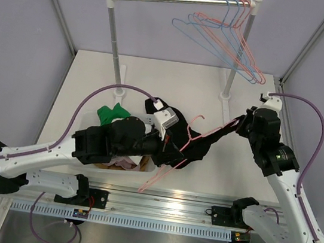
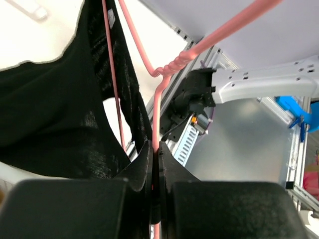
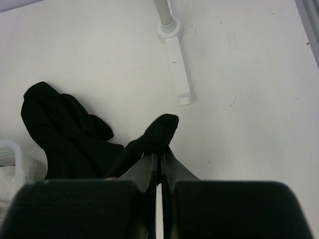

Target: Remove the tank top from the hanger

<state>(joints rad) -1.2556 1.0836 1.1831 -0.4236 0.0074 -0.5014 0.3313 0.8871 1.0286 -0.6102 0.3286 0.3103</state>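
A black tank top (image 1: 198, 146) hangs on a pink wire hanger (image 1: 191, 134) held above the table's middle. My left gripper (image 1: 173, 149) is shut on the hanger's wire (image 2: 155, 114) just below its twisted neck, with the top (image 2: 50, 109) draped to its left. My right gripper (image 1: 238, 125) is shut on a strap of the top (image 3: 158, 132) and holds it stretched out to the right, off the hanger's arm. The rest of the top (image 3: 65, 139) lies to its left in the right wrist view.
A clothes rail (image 1: 179, 2) at the back carries several pink and blue empty hangers (image 1: 228, 40). Its post foot (image 3: 177, 64) stands on the table. A white basket (image 1: 121, 165) with clothes sits under the left arm, a green garment (image 1: 112, 113) behind it.
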